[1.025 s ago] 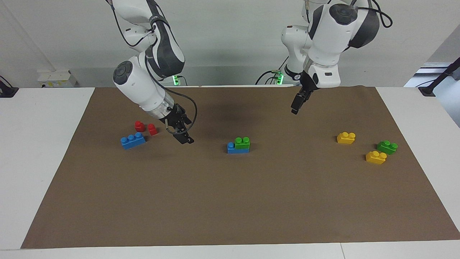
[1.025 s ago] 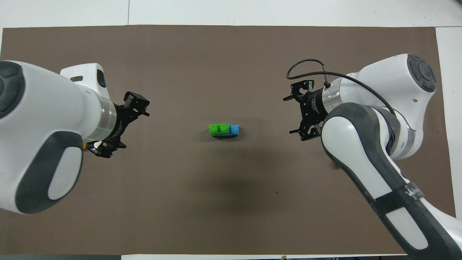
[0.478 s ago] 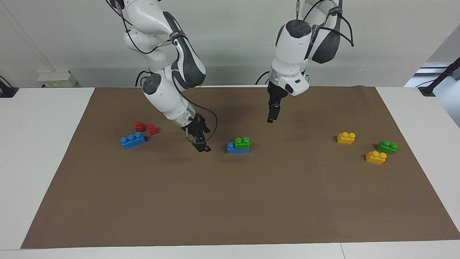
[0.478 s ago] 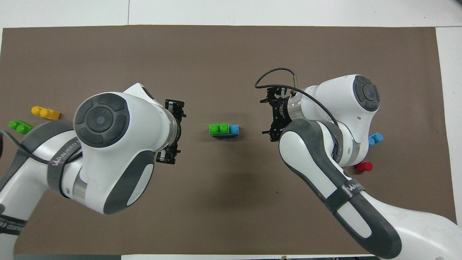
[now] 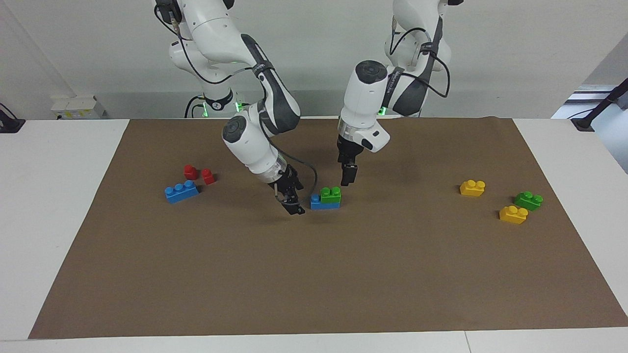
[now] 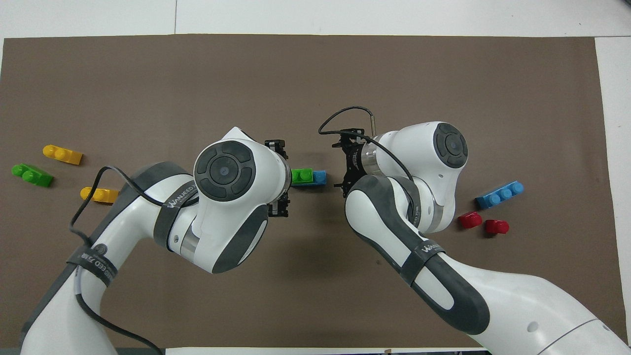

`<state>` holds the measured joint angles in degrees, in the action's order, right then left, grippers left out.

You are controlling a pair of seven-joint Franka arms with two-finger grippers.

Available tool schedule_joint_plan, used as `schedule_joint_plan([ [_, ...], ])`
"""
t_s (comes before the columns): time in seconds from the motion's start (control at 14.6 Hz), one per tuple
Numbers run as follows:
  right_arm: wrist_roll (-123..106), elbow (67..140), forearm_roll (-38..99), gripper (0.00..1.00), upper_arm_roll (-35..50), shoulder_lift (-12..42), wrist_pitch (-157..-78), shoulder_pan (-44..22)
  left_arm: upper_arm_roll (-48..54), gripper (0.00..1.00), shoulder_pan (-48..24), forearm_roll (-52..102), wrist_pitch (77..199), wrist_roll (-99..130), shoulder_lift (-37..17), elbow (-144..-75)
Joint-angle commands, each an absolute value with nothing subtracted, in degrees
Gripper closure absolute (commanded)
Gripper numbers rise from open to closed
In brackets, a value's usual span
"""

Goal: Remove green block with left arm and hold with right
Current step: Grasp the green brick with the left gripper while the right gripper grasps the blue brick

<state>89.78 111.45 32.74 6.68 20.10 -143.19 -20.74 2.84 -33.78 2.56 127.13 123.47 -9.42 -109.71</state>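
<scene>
red blocks [image 5: 198, 174] by blue brick [image 5: 181, 191] | two yellow blocks [image 5: 472, 188] and a green one [image 5: 528, 200] at left-arm end | brown mat [image 5: 314, 274]

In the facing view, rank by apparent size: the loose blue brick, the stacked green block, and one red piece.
1. Loose blue brick, three studs, largest.
2. Green block, two studs, stacked on another blue brick.
3. Red piece, smallest; the second red piece looks alike.

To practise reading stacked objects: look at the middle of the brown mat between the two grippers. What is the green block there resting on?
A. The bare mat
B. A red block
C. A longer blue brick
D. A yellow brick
C: in the facing view the green block sits on top of the longer blue brick, toward its left-arm end, so one blue stud is left uncovered.
</scene>
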Motion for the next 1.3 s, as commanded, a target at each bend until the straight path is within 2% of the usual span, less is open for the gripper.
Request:
schedule_joint_plan([
  [0.0, 90.4, 111.9, 35.2, 0.01, 6.6, 21.5, -146.9, -22.4, 1.7, 0.00, -35.1, 0.6, 128.2, 127.6, -11.2, -109.1],
  [0.27, 90.5, 112.0, 36.7, 0.01, 6.6, 24.8, -152.8, -25.3, 1.8, 0.00, -35.9, -1.8, 128.6, 131.1, -14.6, -107.2],
  [0.55, 90.4, 112.0, 36.7, 0.03, 6.6, 25.1, -153.2, -25.4, 1.7, 0.00, -36.1, -1.9, 129.5, 133.2, -15.9, -107.1],
  [0.61, 90.4, 112.1, 36.7, 0.15, 6.6, 25.0, -153.2, -25.4, 1.7, 0.00, -36.4, -1.9, 129.7, 133.2, -16.3, -107.2],
  [0.82, 90.4, 112.3, 36.8, 0.84, 6.6, 25.0, -153.5, -25.3, 1.7, 0.00, -36.4, -2.5, 130.6, 134.0, -16.9, -107.5],
  [0.89, 90.4, 112.3, 36.8, 1.00, 6.7, 25.0, -153.5, -25.1, 1.7, 0.00, -36.4, -3.7, 131.0, 135.3, -17.0, -107.7],
  [1.23, 90.3, 112.6, 37.1, 1.00, 6.6, 25.0, -153.6, -25.1, 1.7, 0.00, -37.0, -5.1, 132.4, 137.3, -17.5, -107.9],
])
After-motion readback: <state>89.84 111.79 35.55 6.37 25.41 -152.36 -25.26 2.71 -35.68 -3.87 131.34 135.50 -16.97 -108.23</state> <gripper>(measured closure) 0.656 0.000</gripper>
